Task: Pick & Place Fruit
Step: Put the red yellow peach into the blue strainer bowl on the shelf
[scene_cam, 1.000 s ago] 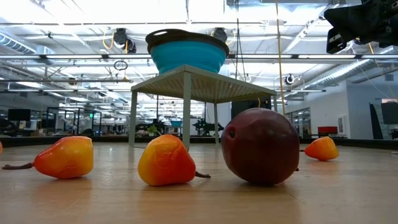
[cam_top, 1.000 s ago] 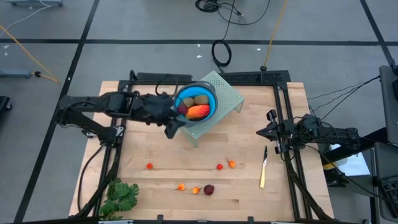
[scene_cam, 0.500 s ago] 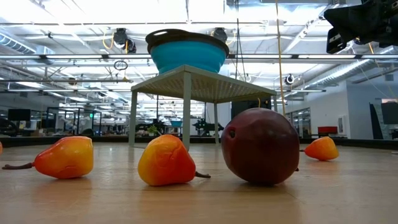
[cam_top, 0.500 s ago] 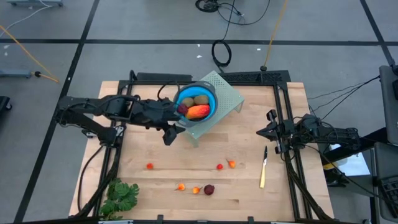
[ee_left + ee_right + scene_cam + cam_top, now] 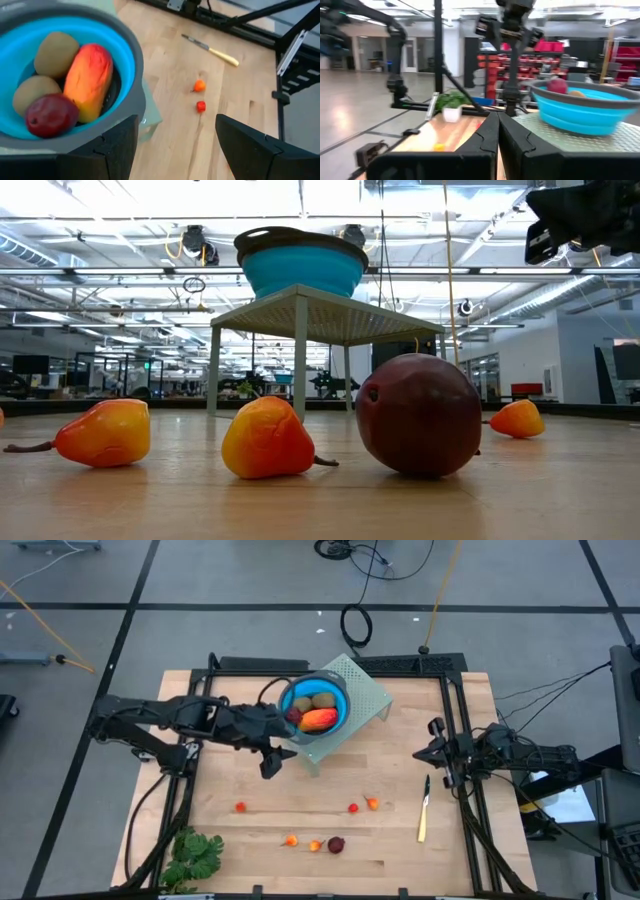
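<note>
Blue bowl on its little stand already holds 4 fruit: the long orange-red piece, 2 brown-green ovals and 1 dark red ball. My left gripper hangs just beside the bowl's rim on the side nearer my base, fingers spread wide and empty; the wrist view shows nothing between them. My right gripper waits at the table's right edge, fingers pressed together, near the knife. On the table, well apart from the bowl, lie the loose pieces: a tiny red one to the left, a red one touching or just beside an orange one, then 2 small orange pears and another dark red ball in a row near the front edge. The leafy bunch sits at the front left corner. My guess is I am between placements, with 6 still to fetch. Risks from here: my open fingers are close to the rim, so a careless swing could clip the bowl and shove it off the stand. The ball may roll away if I nudge it before closing. The tiny pieces could slip out of a wide grip, and the close red and orange pair could get pinched together or knocked apart.
</note>
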`<state>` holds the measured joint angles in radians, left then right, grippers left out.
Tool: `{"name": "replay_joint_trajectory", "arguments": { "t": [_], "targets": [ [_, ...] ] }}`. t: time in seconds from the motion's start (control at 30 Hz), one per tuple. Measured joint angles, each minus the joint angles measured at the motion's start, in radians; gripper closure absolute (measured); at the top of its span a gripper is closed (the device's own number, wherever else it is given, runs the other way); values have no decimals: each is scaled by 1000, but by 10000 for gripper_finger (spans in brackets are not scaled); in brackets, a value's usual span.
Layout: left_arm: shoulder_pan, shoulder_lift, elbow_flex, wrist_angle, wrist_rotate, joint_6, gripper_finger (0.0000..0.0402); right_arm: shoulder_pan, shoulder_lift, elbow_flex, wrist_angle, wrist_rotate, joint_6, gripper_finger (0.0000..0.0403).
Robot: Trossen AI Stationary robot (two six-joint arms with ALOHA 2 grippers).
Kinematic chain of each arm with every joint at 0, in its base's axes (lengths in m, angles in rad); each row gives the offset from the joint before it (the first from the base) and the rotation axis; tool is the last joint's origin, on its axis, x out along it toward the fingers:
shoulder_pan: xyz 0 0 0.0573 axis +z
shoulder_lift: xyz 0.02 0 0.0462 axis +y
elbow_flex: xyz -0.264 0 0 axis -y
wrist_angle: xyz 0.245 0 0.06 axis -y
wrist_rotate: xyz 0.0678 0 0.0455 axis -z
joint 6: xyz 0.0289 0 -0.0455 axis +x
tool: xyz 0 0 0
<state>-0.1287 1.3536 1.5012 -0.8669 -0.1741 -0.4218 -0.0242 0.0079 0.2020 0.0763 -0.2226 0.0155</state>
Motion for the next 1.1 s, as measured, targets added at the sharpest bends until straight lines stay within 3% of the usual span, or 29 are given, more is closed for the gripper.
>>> {"name": "replay_joint_trajectory", "arguments": {
  "t": [0.23,0.63,1.1],
  "targets": [
    [0,-70,-146,127,27,2,135,0,72,0,42,-43,35,403],
    [-14,-337,-513,380,45,-5,135,0,259,0,235,-43,52,403],
    [-45,-627,-721,401,43,55,135,0,425,1,441,-12,130,403]
  ]
}}
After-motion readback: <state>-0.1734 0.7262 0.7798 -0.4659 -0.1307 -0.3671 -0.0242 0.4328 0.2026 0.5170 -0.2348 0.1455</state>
